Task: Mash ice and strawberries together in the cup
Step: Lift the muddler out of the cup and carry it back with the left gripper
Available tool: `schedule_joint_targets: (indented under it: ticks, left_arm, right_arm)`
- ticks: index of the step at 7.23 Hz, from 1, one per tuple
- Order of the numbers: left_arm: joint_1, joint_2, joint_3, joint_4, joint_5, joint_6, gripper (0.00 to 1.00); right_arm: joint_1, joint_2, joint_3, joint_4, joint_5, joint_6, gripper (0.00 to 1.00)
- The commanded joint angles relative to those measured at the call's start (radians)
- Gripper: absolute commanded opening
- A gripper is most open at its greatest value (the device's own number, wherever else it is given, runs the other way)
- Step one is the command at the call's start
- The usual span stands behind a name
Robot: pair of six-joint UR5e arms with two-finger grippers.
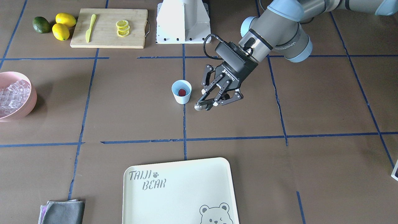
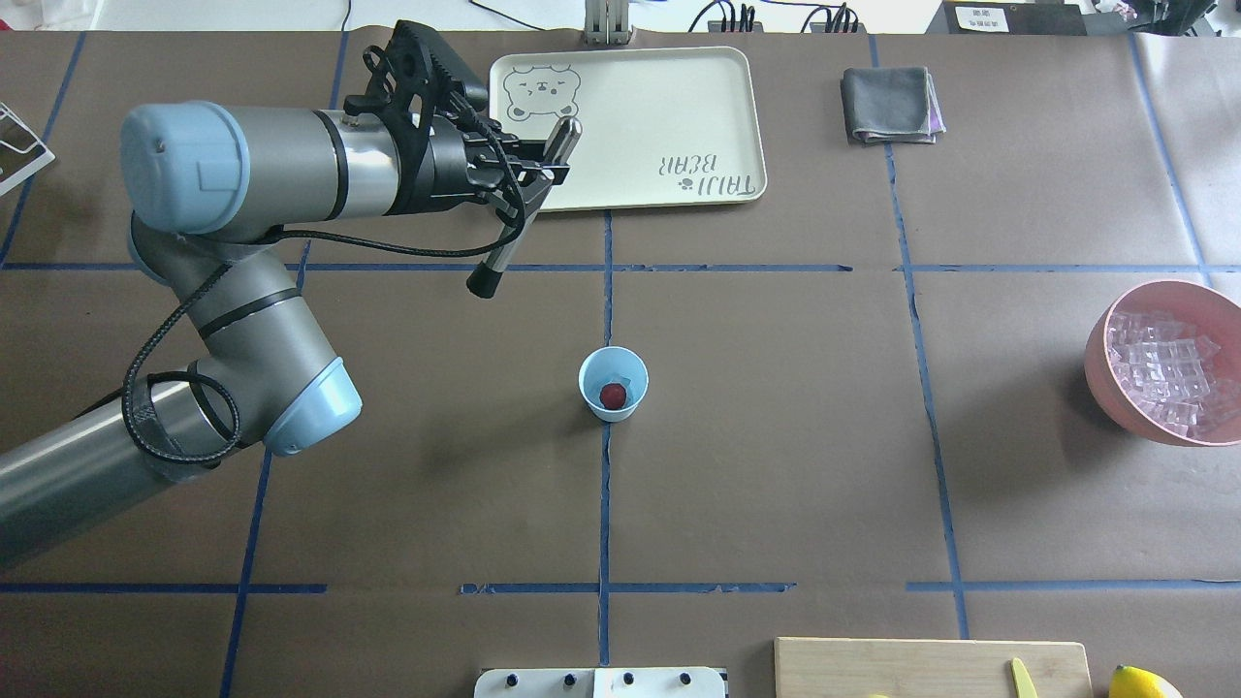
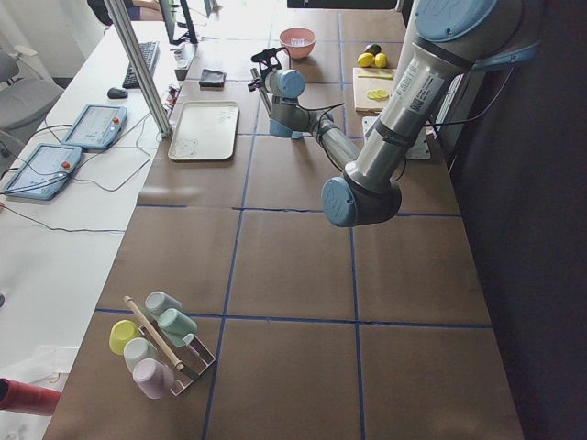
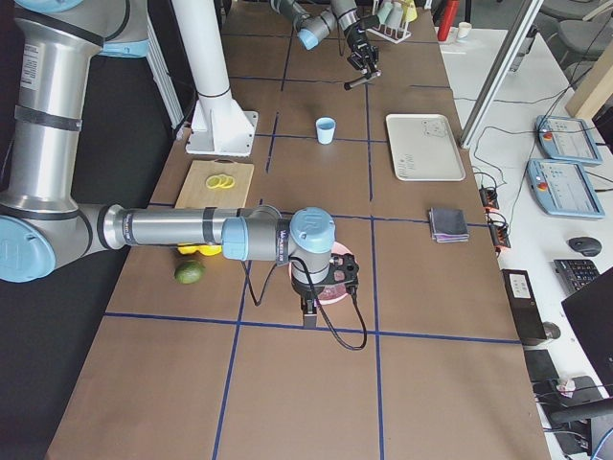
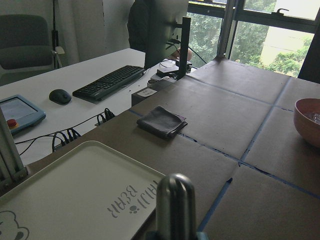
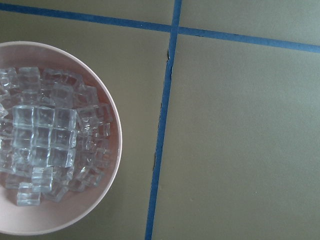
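The small white cup point(image 2: 613, 399) with a light-blue inside stands mid-table, also seen from the front point(image 1: 181, 98). One dark-red strawberry point(image 2: 612, 395) lies in it. Ice point(image 2: 1163, 364) fills the pink bowl point(image 6: 111, 125) at the table's right end; I cannot tell whether any ice is in the cup. My left gripper point(image 2: 539, 176) is shut on a metal muddler rod point(image 2: 504, 242), held tilted in the air beside the cup, apart from it. The right gripper point(image 4: 321, 286) hovers over the pink bowl; it is open.
A cream bear tray point(image 2: 679, 87) lies beyond the cup, with a grey cloth point(image 2: 892, 105) to its right. A cutting board point(image 1: 133, 37) carries lemon slices and a yellow knife; two lemons and an avocado point(image 1: 41, 25) sit beside it. The robot's base point(image 1: 182, 21) stands near.
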State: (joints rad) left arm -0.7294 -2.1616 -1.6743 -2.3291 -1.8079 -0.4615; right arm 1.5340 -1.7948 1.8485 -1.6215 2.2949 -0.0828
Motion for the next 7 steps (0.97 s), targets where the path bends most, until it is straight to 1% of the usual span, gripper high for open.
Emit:
schedule_joint_targets:
  ticks: [1, 3, 4, 5, 6, 7]
  left_arm:
    - [-0.022, 0.055, -0.086, 0.317, -0.004, 0.177, 0.01]
    - [-0.068, 0.065, -0.175, 0.675, -0.001, 0.33, 0.0]
    - [-0.096, 0.074, -0.18, 0.761, 0.001, 0.44, 0.0]
    - [-0.12, 0.119, -0.176, 0.821, -0.002, 0.536, 0.0]
    - [-0.169, 0.137, -0.168, 0.888, -0.007, 0.543, 0.0]
    - [-0.238, 0.158, -0.168, 0.972, -0.037, 0.538, 0.0]
  right_arm:
    - [0.0, 0.0, 0.0, 0.0, 0.0, 0.0, 1.0]
    - [0.0, 0.0, 0.0, 0.0, 0.0, 0.0, 0.99]
    - [0.0, 0.0, 0.0, 0.0, 0.0, -0.002, 1.0]
    - [0.0, 0.0, 0.0, 0.0, 0.0, -0.002, 0.99]
    - [0.0, 0.0, 0.0, 0.0, 0.0, -0.002, 1.0]
    - [0.0, -0.002, 0.0, 0.0, 0.0, -0.002, 1.0]
